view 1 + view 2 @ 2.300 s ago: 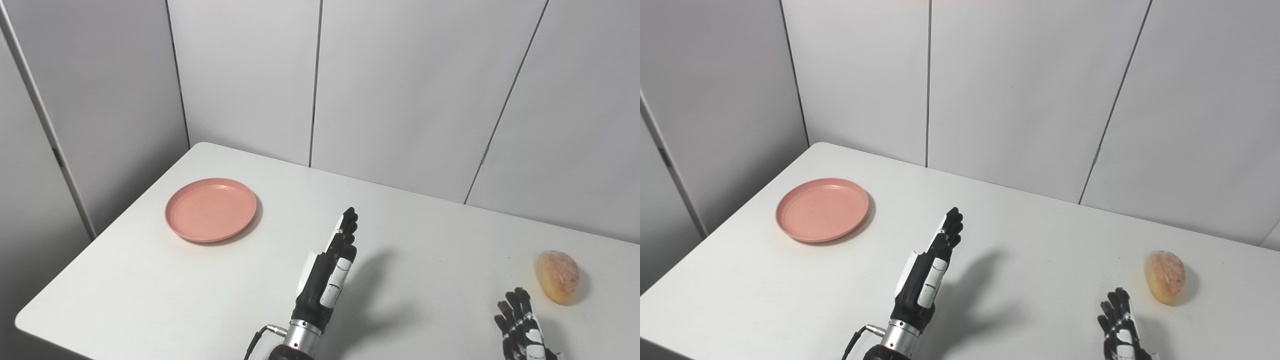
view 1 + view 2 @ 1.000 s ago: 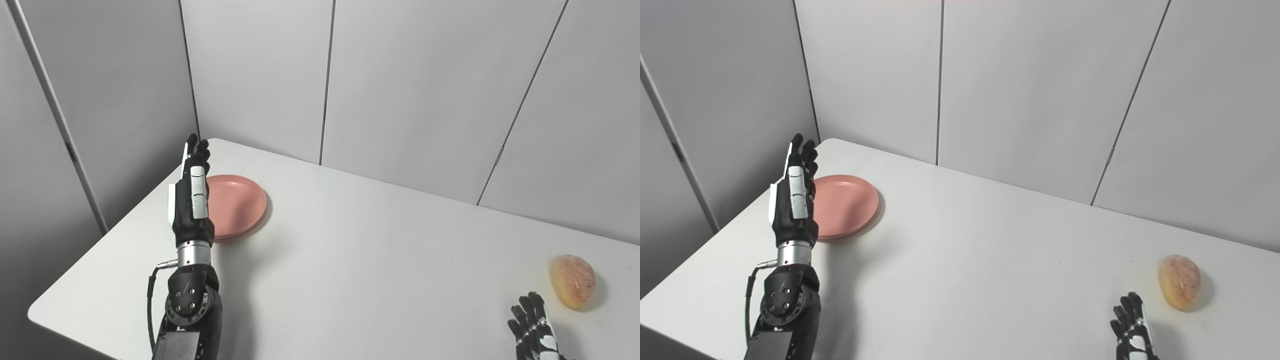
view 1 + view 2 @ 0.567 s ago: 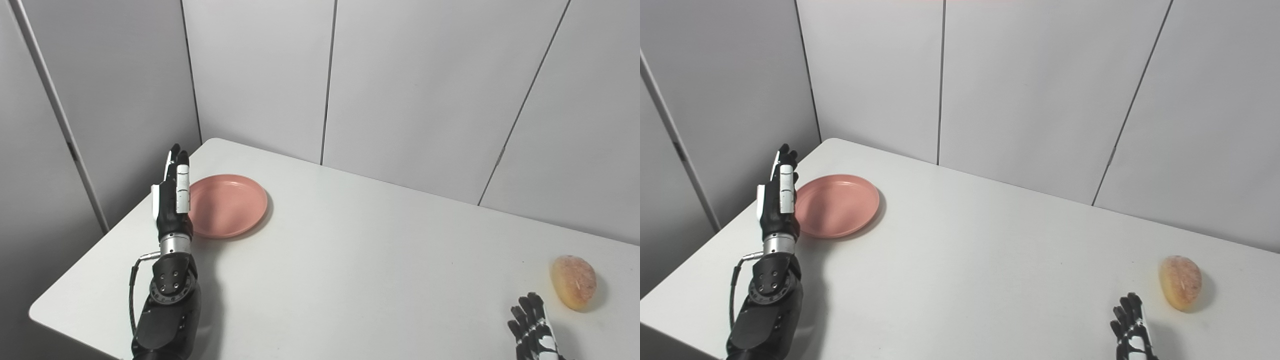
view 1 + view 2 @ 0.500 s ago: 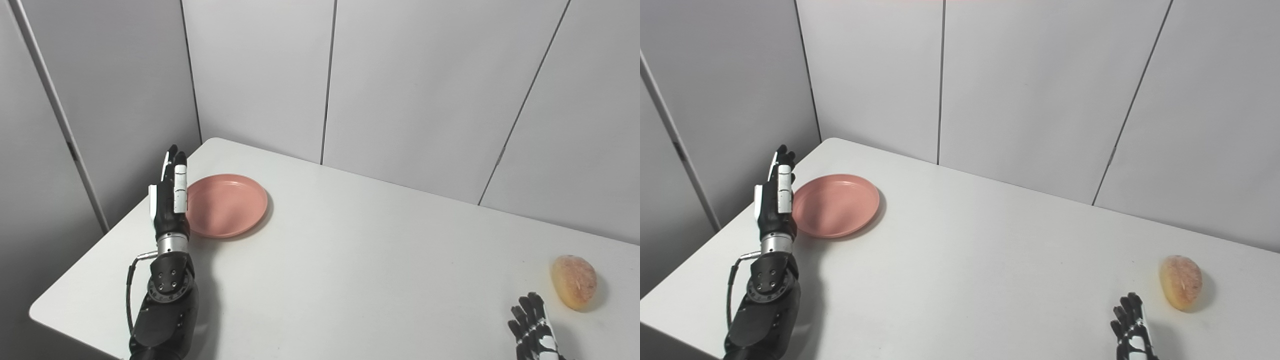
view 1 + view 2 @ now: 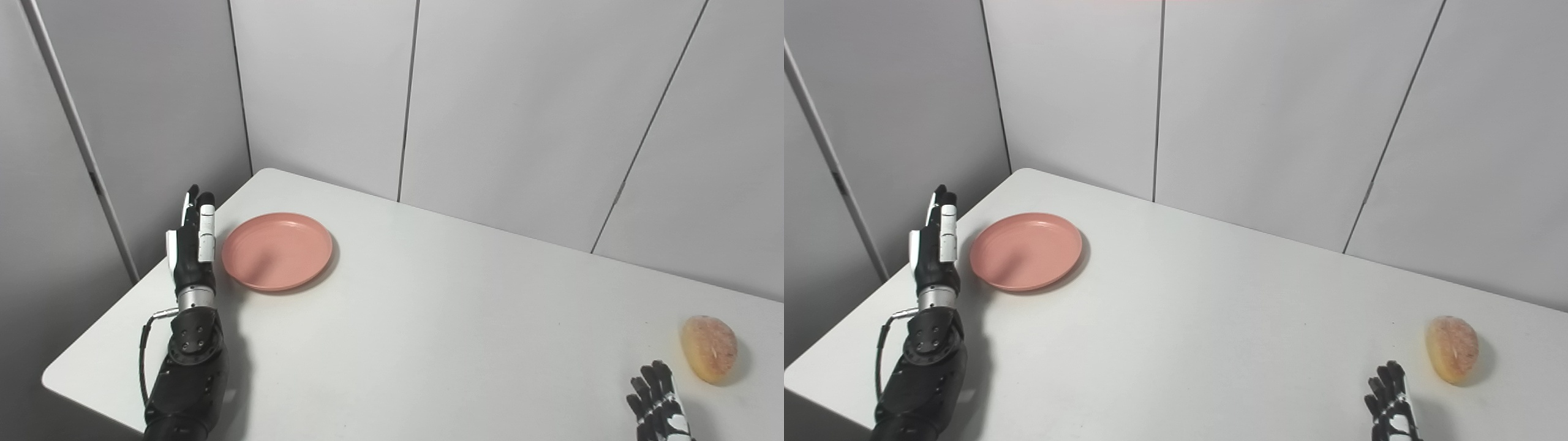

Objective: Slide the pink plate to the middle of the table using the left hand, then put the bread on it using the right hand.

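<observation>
The pink plate [image 5: 277, 250] lies near the far left corner of the white table [image 5: 429, 318]. My left hand [image 5: 190, 245] is open with fingers straight, held edge-on just left of the plate, with a small gap to its rim; it also shows in the right eye view [image 5: 934, 242]. The bread [image 5: 709, 348], an oval golden roll, lies near the table's right edge. My right hand [image 5: 658, 407] is at the bottom right, fingers spread and empty, a short way in front of the bread.
Grey wall panels stand close behind the table and along its left side. The table's left edge [image 5: 92, 340] runs close beside my left forearm.
My left hand has swung from the table's middle to the plate, passed over its left rim and now stands left of it. The camera has shifted slightly. The plate and bread have not moved.
</observation>
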Controlling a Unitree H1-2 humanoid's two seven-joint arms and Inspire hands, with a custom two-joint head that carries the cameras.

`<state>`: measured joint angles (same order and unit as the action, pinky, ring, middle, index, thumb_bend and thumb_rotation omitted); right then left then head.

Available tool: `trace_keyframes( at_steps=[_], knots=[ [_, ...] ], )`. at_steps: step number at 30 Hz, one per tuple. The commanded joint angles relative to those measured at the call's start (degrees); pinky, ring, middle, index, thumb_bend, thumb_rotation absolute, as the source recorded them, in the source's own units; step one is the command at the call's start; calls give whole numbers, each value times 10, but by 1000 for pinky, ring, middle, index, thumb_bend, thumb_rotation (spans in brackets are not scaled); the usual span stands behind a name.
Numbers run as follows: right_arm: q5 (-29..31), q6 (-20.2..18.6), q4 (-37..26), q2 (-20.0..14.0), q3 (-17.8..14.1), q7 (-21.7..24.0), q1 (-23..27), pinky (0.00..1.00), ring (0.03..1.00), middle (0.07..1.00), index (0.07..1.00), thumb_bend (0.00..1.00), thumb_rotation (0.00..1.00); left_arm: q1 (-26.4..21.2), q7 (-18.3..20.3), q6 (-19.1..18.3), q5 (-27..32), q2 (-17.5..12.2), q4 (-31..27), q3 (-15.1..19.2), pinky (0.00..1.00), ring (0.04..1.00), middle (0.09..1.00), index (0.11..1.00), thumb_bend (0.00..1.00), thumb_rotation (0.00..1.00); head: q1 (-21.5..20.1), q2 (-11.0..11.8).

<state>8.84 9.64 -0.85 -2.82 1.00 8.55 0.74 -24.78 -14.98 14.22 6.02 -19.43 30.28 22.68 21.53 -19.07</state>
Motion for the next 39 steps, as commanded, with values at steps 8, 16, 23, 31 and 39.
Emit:
trace_keyframes(
  at_steps=[8, 16, 23, 31, 39],
  knots=[
    [2, 23, -2, -2, -1, 4, 2, 1000, 1000, 1000, 1000, 546, 997, -25, -7, 11, -2, -17, 17, -4, 992, 960, 935, 907, 723, 1000, -2, 0],
    [1, 20, -5, 0, -1, 3, 0, 1000, 1000, 1000, 1000, 563, 987, -32, 11, 46, 7, -14, 76, -16, 967, 953, 921, 906, 725, 1000, -2, -3],
    [1, 16, -8, -1, -2, 1, -2, 1000, 1000, 1000, 1000, 578, 977, -40, 21, 75, 8, -12, 123, -37, 997, 958, 925, 911, 777, 1000, 0, -5],
    [-5, 16, -13, -1, 0, 0, -3, 1000, 1000, 1000, 1000, 582, 987, -41, 31, 65, 12, 3, 110, -48, 984, 951, 924, 907, 728, 1000, -1, -9],
    [-11, 12, -21, 0, -1, -4, -8, 1000, 1000, 1000, 1000, 602, 990, -39, 46, 61, 23, 15, 111, -60, 1000, 966, 946, 932, 732, 1000, -1, -12]
  ],
)
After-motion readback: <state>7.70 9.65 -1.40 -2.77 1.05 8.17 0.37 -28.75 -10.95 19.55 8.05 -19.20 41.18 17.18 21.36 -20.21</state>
